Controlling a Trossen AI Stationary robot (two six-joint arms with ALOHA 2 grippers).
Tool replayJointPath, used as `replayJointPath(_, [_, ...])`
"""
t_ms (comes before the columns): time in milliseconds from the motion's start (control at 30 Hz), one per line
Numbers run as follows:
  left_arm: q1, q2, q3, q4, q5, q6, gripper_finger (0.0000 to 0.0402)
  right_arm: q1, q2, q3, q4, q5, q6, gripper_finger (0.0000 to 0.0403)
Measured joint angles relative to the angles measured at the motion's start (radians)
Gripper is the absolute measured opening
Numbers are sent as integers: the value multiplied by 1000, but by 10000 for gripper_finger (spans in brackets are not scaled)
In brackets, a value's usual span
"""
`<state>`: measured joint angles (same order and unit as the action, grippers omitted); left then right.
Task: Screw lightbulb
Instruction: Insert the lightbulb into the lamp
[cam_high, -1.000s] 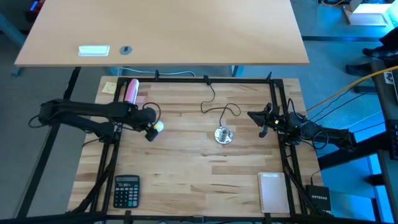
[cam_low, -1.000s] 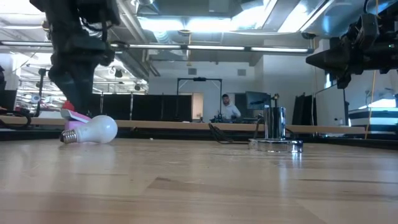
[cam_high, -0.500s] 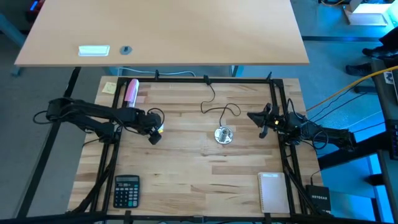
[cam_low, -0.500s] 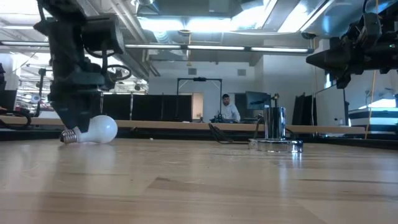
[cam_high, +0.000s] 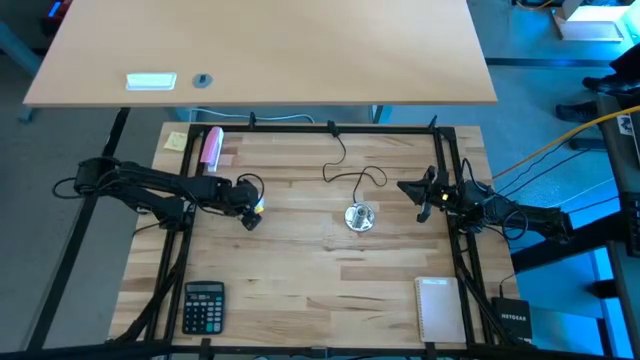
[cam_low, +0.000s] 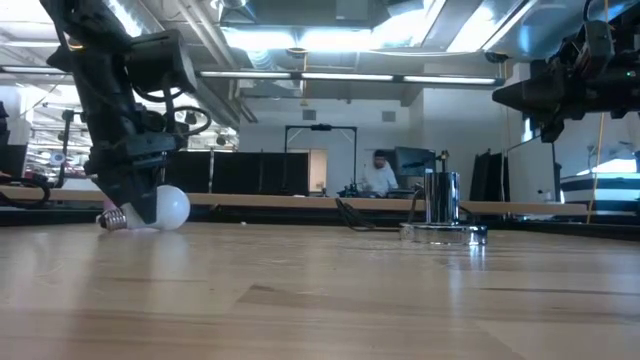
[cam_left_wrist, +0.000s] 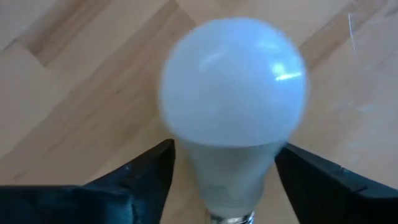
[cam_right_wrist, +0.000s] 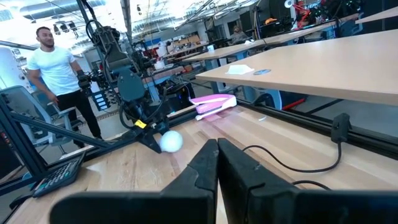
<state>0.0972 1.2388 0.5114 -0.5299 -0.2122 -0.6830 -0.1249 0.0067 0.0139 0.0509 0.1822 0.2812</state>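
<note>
L tool (cam_high: 252, 211) dropped astride lightbulb (cam_left_wrist: 233, 106), part-open; R tool (cam_right_wrist: 217, 163) shut; box (cam_high: 512, 322) reads NETGEAR.

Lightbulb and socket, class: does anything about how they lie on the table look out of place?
Yes. The lightbulb lies on its side on the wood, apart from the upright silver socket meant to hold it. The left gripper straddles the bulb's neck; neither finger clearly touches it.
</note>
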Motion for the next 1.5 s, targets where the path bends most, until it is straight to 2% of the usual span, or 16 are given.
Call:
replayJointPath(333, [1, 0, 0, 37, -1, 36, 147, 0, 0, 0, 0, 0, 7, 14])
replayJointPath(667, [0, -13, 12, 73, -1, 31, 149, 0, 0, 0, -2, -18, 55, 14])
replayJointPath(867, [-3, -93, 71, 145, -2, 97, 144, 0, 0, 0, -2, -19, 92, 14])
replayJointPath(1000, [-6, -156, 79, 369, -9, 201, 149, 0, 2, 0, -2, -19, 92, 14])
replayJointPath(1133, [-5, -154, 79, 646, -19, 333, 150, 0, 7, 1, -11, -23, 93, 14])
replayJointPath(1367, [3, -4, 80, 1164, -20, 457, 152, 0, 68, -3, 19, -93, 131, 14])
replayJointPath(1500, [9, 125, 83, 1493, -11, 475, 152, 0, 117, -3, 138, -96, 114, 14])
